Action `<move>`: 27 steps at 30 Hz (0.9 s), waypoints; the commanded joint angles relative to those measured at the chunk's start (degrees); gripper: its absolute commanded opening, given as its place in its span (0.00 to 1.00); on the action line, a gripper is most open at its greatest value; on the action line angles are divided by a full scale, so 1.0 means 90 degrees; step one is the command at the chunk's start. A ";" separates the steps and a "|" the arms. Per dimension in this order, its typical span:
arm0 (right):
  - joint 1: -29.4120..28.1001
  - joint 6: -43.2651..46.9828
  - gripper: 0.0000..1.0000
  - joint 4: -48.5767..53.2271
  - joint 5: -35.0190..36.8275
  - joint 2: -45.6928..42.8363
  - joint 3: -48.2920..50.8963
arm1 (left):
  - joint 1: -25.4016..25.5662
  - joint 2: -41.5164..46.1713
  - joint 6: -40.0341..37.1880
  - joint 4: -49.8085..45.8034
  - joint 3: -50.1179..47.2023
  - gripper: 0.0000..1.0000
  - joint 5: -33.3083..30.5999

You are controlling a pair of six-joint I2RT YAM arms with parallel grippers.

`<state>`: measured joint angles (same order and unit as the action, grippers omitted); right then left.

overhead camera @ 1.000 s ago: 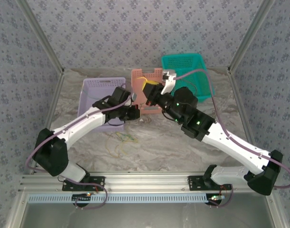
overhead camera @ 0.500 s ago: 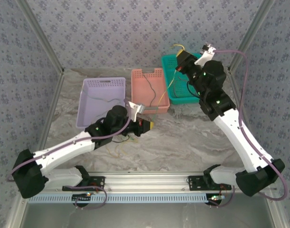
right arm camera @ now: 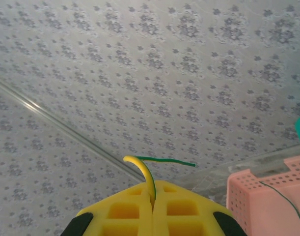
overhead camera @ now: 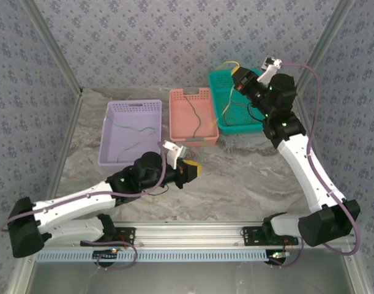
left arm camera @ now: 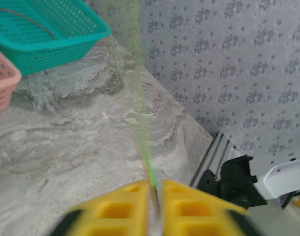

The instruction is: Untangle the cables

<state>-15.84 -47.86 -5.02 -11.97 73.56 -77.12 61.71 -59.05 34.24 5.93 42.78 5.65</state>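
Yellow-green cable [right arm camera: 140, 165] pinched in the right end effector [right arm camera: 153, 195].

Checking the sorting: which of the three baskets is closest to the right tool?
The teal basket, rightmost of the row; the right tool is at its far rim.

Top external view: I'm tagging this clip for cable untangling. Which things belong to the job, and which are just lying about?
Job: right gripper, shut on yellow-green cable; left gripper, blurred greenish cable between its fingers; thin cable in pink basket.
Lying about: purple basket, pink basket and teal basket, as holders only.
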 commanded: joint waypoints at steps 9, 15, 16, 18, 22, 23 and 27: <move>0.0008 0.0594 0.00 -0.0574 -0.1061 -0.0186 0.0174 | -0.0789 0.1105 0.0893 -0.3143 0.2135 0.92 -0.0990; -0.0690 0.0720 0.00 -0.0844 -0.0891 -0.0102 0.0394 | -0.1867 0.0650 0.2151 -0.3082 0.3122 0.90 -0.0213; -0.0906 0.0805 0.00 -0.0873 -0.0805 -0.0088 0.0428 | -0.1951 0.0557 0.2467 -0.2814 0.3167 0.90 -0.0219; -0.1316 0.1002 0.00 -0.0976 -0.0609 -0.0051 0.0488 | -0.2097 0.0264 0.2905 -0.2323 0.3389 0.93 -0.0137; -0.1999 0.1262 0.00 -0.1175 -0.0278 0.0150 0.0517 | -0.2322 -0.0639 0.3631 -0.2172 0.4359 0.95 0.0041; -0.2117 0.1255 0.00 -0.1213 -0.0210 0.0193 0.0526 | -0.2344 -0.0823 0.3763 -0.2179 0.4531 0.96 0.0067; -0.2511 0.1603 0.00 -0.1275 -0.0103 0.0386 0.0438 | -0.2591 -0.1202 0.4501 -0.1812 0.4670 0.99 0.0113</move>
<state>-36.95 -36.84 -13.52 -15.11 76.12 -72.71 39.66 -69.89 67.26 -14.04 82.67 5.28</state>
